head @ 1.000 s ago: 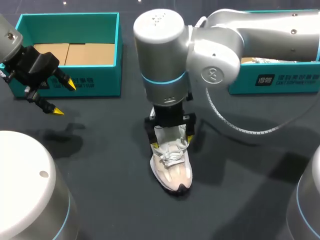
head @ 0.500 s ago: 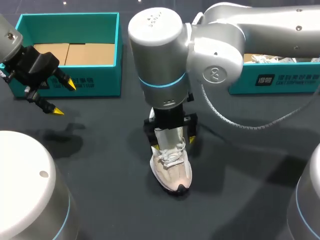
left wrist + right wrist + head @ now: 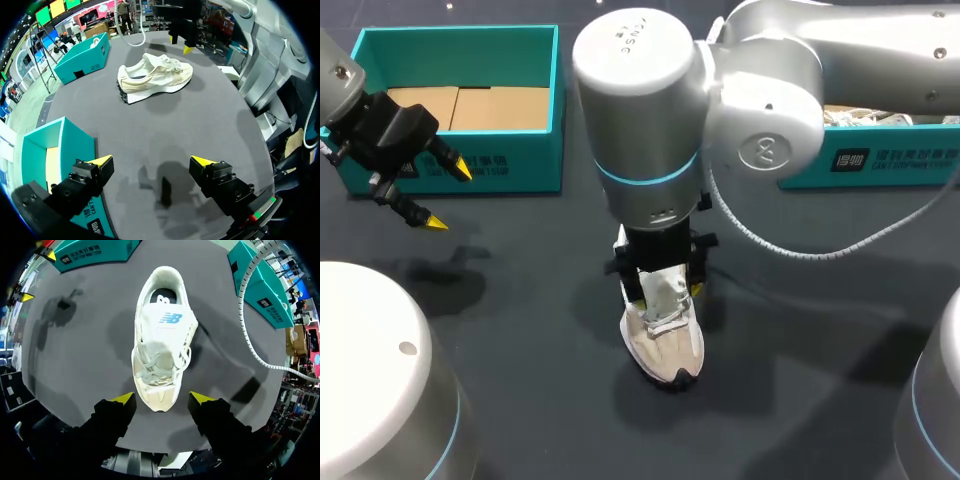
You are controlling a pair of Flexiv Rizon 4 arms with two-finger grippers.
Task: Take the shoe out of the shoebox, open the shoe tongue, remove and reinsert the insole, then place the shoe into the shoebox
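My right gripper [image 3: 665, 290] [image 3: 162, 399] is hanging with its fingers spread wide and gripping nothing. It is hovering just above the shoe [image 3: 665, 340] [image 3: 162, 340], over its tongue and laces, without touching it. The pale shoe is sitting upright on its sole at the middle of the table [image 3: 520, 300], out of any box, its toe pointing toward the near edge. My left gripper [image 3: 445, 195] [image 3: 150, 161] is waiting well apart near the table's left edge, likewise wide open and empty. Two teal shoeboxes are standing along the far edge, one [image 3: 510, 165] at the far left corner just behind the left gripper, the other [image 3: 880, 160] at the far right.
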